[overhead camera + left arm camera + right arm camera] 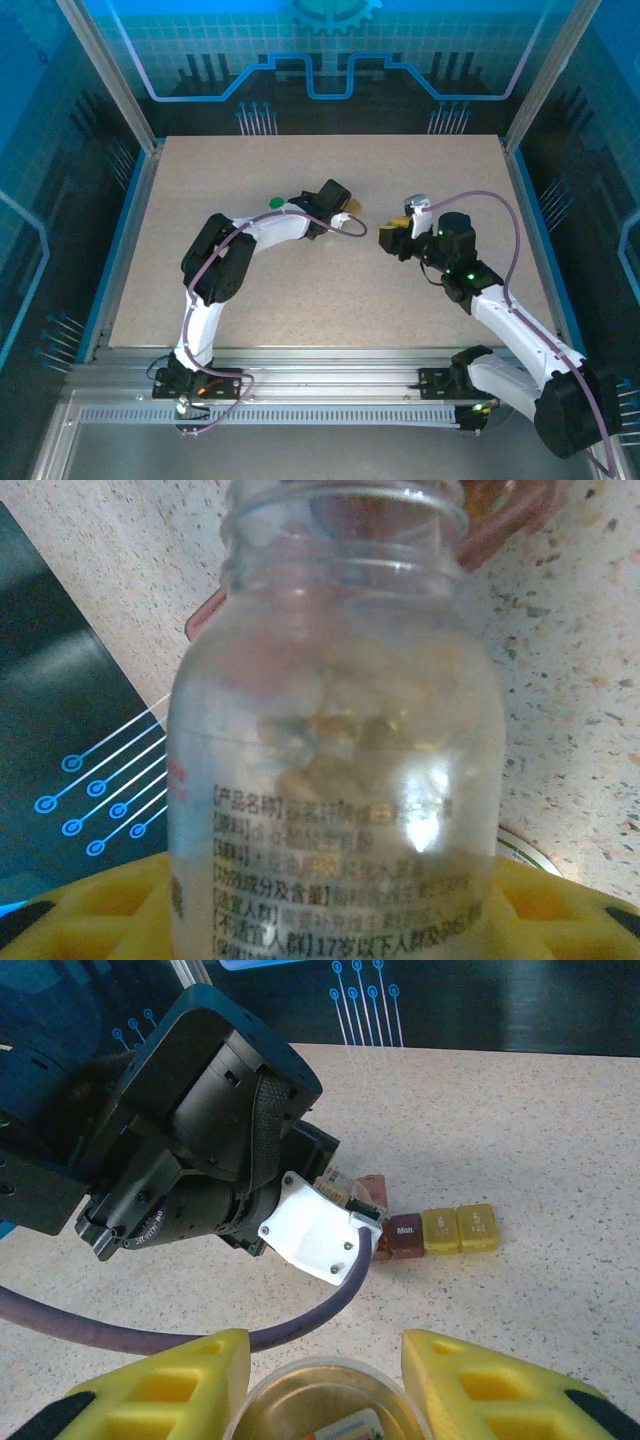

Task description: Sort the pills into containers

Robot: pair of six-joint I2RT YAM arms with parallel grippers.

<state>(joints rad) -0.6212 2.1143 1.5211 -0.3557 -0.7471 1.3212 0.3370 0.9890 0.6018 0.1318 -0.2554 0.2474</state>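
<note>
Left wrist view: left gripper point(330, 920) part-closed around uncapped bottle point(335, 860), mouth tipped at dark red container point(505, 530), mid-table; right gripper point(322, 1355) pinches round rimmed object point(320, 1390). Risk: overtilt dumps pills point(330, 745) together, unsorted, spilling onto table point(580, 680).

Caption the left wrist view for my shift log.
Left gripper holds an uncapped clear pill bottle, its mouth at a reddish box on the speckled table.
</note>
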